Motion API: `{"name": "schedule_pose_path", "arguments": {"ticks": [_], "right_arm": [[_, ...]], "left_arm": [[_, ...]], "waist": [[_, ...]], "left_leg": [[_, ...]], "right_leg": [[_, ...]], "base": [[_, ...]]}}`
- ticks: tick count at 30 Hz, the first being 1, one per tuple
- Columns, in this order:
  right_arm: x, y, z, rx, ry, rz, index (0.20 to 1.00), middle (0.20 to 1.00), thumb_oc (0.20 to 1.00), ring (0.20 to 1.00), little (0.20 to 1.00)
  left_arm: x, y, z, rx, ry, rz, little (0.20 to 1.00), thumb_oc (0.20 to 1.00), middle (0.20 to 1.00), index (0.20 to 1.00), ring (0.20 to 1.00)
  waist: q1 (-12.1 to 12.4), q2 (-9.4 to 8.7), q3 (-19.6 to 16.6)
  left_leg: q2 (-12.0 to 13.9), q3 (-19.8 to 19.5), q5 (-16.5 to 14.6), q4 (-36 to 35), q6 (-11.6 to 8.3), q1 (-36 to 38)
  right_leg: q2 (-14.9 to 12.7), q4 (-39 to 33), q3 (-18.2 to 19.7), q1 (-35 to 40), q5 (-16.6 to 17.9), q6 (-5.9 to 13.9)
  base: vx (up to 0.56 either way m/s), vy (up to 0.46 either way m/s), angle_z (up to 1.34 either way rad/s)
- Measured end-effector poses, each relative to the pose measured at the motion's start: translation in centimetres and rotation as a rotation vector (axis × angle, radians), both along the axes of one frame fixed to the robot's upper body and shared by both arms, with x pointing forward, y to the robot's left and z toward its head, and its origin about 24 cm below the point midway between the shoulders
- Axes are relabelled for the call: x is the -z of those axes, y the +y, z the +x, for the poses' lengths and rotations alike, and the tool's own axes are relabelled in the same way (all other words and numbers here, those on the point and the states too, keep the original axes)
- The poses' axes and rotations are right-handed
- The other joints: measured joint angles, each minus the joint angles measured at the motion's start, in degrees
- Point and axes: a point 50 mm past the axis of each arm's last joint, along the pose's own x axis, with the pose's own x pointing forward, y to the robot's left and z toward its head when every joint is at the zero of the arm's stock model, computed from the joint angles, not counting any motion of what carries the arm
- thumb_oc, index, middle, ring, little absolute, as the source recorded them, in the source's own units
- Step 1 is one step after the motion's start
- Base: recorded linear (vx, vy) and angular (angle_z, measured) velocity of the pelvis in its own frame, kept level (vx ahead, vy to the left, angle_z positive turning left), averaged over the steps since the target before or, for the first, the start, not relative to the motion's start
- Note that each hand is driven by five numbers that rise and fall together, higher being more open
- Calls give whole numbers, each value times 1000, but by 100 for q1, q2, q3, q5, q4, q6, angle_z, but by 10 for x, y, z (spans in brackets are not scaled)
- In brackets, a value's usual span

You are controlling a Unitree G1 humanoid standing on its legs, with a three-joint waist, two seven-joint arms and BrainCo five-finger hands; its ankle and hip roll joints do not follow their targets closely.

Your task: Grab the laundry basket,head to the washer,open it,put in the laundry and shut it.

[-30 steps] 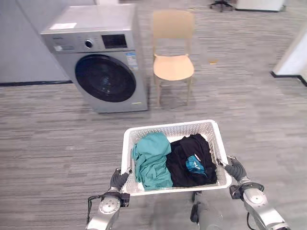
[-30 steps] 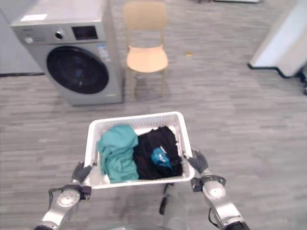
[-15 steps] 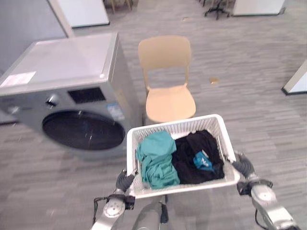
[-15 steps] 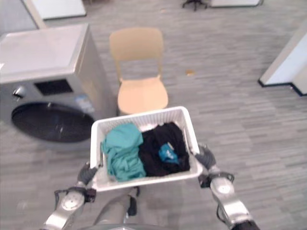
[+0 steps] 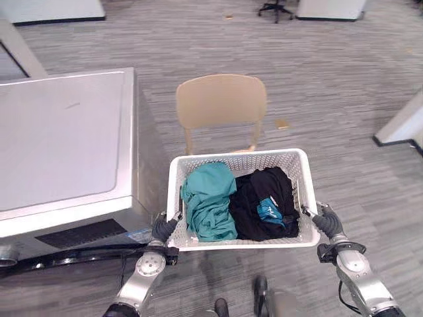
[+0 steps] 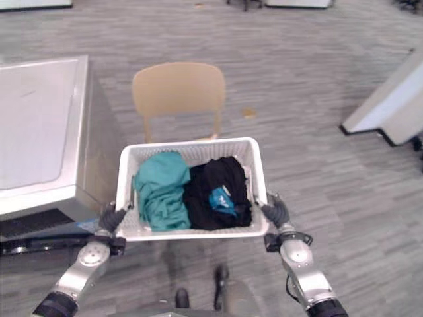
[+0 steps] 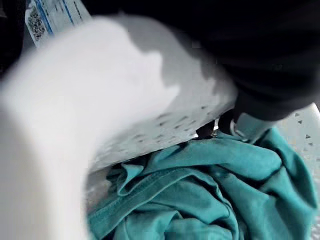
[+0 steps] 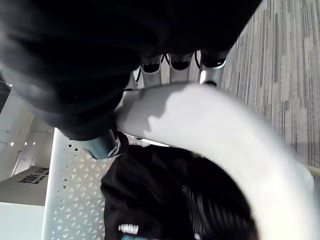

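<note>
Left robot hand (image 5: 163, 228) and right robot hand (image 5: 326, 222) clamped on white laundry basket (image 5: 236, 162) beside washer (image 5: 63, 148)

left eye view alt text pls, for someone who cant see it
Both hands, left hand and right hand, grip a white laundry basket of teal and black clothes. A grey washer stands to the left, a tan chair behind.

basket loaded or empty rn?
Loaded. The white laundry basket holds a crumpled teal garment and a black one, side by side.
</note>
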Motion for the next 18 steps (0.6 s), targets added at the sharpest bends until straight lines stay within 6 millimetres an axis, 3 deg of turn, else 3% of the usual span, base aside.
{"name": "schedule_pose_path", "arguments": {"ticks": [1, 2, 3, 4, 5, 8, 9, 10, 11, 12, 18], "right_arm": [[2, -2, -1, -2, 10, -10, 200, 200, 200, 200, 200], [7, -2, -5, -5, 35, -9, 200, 200, 200, 200, 200], [12, 0, -10, -13, 58, -5, 200, 200, 200, 200, 200], [17, -3, -13, -14, 82, -13, 200, 200, 200, 200, 200], [18, -4, -15, -6, 91, -12, 200, 200, 200, 200, 200], [16, -1, -11, -40, 81, -20, 200, 200, 200, 200, 200], [12, 2, -4, -51, 63, -20, 200, 200, 200, 200, 200], [12, 2, -3, -50, 63, -22, 200, 200, 200, 200, 200], [14, 1, -5, -46, 74, -23, 200, 200, 200, 200, 200], [15, -1, -7, -39, 80, -25, 200, 200, 200, 200, 200], [38, -10, -16, 4, 171, -35, 200, 200, 200, 200, 200]], "left_arm": [[3, -2, -3, 2, 16, -2, 200, 200, 200, 200, 200], [14, -2, -17, 0, 64, -4, 200, 200, 200, 200, 200], [19, 0, -29, -12, 93, -7, 200, 200, 200, 200, 200], [26, -8, -35, -26, 120, -39, 200, 200, 200, 200, 200], [26, -6, -38, -40, 121, -41, 200, 200, 200, 200, 200], [24, -4, -38, -42, 109, -35, 200, 200, 200, 200, 200], [23, -1, -36, -54, 104, -29, 200, 200, 200, 200, 200], [22, 0, -36, -54, 101, -28, 200, 200, 200, 200, 200], [23, -2, -35, -49, 106, -27, 200, 200, 200, 200, 200], [23, -3, -35, -45, 107, -23, 200, 200, 200, 200, 200], [33, -8, -39, -11, 165, 23, 200, 200, 200, 200, 200]], "waist": [[22, -11, -5], [42, -197, -91], [51, -371, -210], [112, -170, -246], [173, -234, -290], [235, -227, -328], [339, -220, -333], [335, -253, -314], [306, -259, -314], [247, -258, -316], [34, -255, -359]], "left_leg": [[-50, 2, -11, 8, -19, 125], [-294, 113, -108, 135, -171, 480], [-455, 69, -235, 258, -351, 647], [-329, 115, -397, 549, -424, 625], [-250, 205, -508, 911, -635, 415], [202, 388, -582, 728, -755, -87], [517, 393, -412, 490, -798, -375], [583, 396, -201, 440, -835, -470], [727, 394, 215, 413, -822, -486], [772, 385, 380, 420, -913, -476], [791, 363, 565, -31, -1032, -326]], "right_leg": [[9, -268, 139, -25, 288, -58], [-105, -415, 143, 99, 1286, -419], [-222, -391, 97, 263, 1710, -421], [-108, -363, 85, 387, 1709, -396], [-202, -607, 255, 560, 1637, -565], [-131, -1394, -27, 1049, 1739, -626], [-21, -1396, -64, 1080, 1657, -656], [8, -1398, -122, 1142, 1597, -637], [54, -1429, -268, 1296, 1508, -611], [87, -1427, -352, 1382, 1441, -600], [74, -1426, -554, 1405, 1382, -473]], "base": [[203, -313, 84], [146, -242, 84], [183, -320, 68], [95, -234, 38], [69, -216, 36], [38, -141, 47], [54, -197, 14], [42, -172, 17], [24, -91, 35], [31, -66, 41], [33, -18, 16]]}}
